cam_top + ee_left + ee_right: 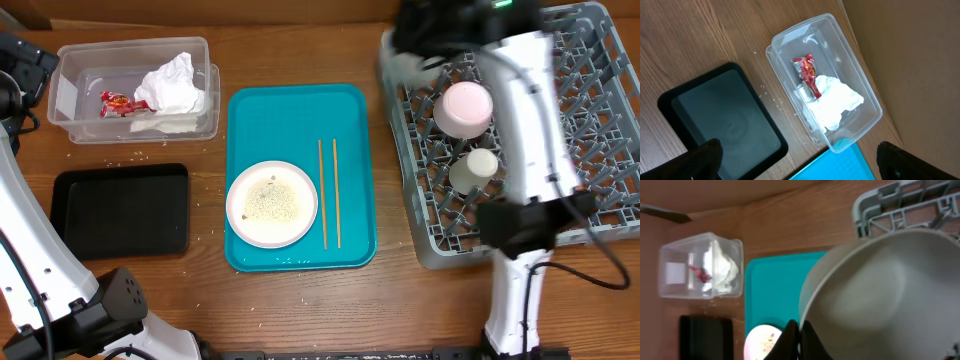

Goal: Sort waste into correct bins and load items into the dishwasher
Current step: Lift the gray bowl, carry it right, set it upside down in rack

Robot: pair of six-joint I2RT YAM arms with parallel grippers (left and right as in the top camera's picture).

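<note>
**Bowl held at the rack's far-left corner, free pegs lie inward**

The right pincer (pixel 799 331) is closed on the rim of the pale bowl (pixel 875 295), one finger inside the rim and one outside. The bowl's hollow faces the wrist camera. In the overhead view the arm reaches across the dish rack (pixel 440 252), and its blurred end is over the rack's far-left corner. In the wrist view that corner shows just past the bowl's upper edge.

The move probably turns on one thing: the rack lies beyond and beside the bowl, not yet squarely beneath it. The bowl likely has to travel further in over the pegs. The pink bowl (pixel 465 108) and the white cup (pixel 478 165) already stand in the rack's left half, so the open pegs are to their right.

The left pincer (pixel 800 162) is spread wide and holds nothing. It hangs well to the rack's left, above the clear tub (pixel 867 107) and black tray (pixel 675 100), so the right arm is the nearer one.
</note>
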